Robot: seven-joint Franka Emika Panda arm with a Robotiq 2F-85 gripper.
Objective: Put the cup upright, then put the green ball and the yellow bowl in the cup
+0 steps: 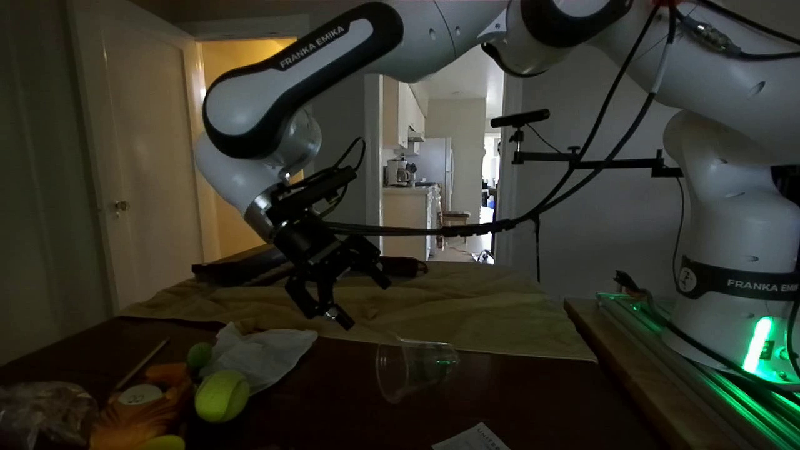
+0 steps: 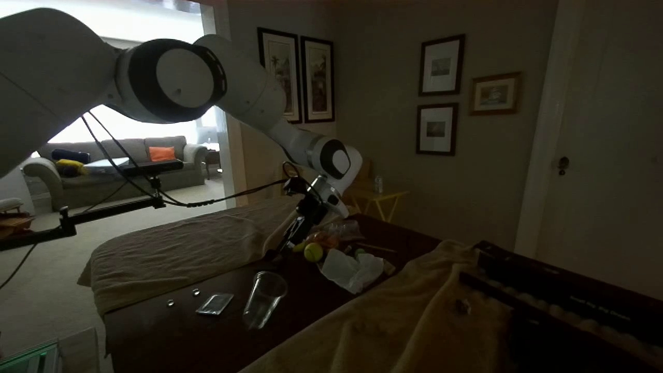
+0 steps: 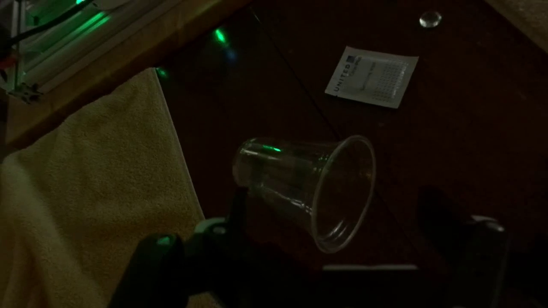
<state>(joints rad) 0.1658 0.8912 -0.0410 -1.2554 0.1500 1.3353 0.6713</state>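
The clear plastic cup (image 1: pixel 415 369) lies on its side on the dark table; it also shows in an exterior view (image 2: pixel 263 300) and in the wrist view (image 3: pixel 295 179), mouth to the right there. My gripper (image 1: pixel 365 299) is open and empty, above the table and apart from the cup; in the wrist view its fingers (image 3: pixel 335 192) show dark on either side of the cup. A small green ball (image 1: pixel 199 355) sits behind a larger yellow-green tennis ball (image 1: pixel 222 396) (image 2: pixel 313 252). A yellow rounded thing (image 1: pixel 159 442) is cut by the frame edge; I cannot tell whether it is the bowl.
A white crumpled cloth (image 1: pixel 262 356), an orange object (image 1: pixel 144 400), a thin stick (image 1: pixel 142 362) and a clear bag (image 1: pixel 47 406) lie near the balls. A white packet (image 3: pixel 372 77) and glass beads (image 2: pixel 196 292) lie near the cup. Towels (image 1: pixel 475 312) (image 2: pixel 181 254) cover table parts.
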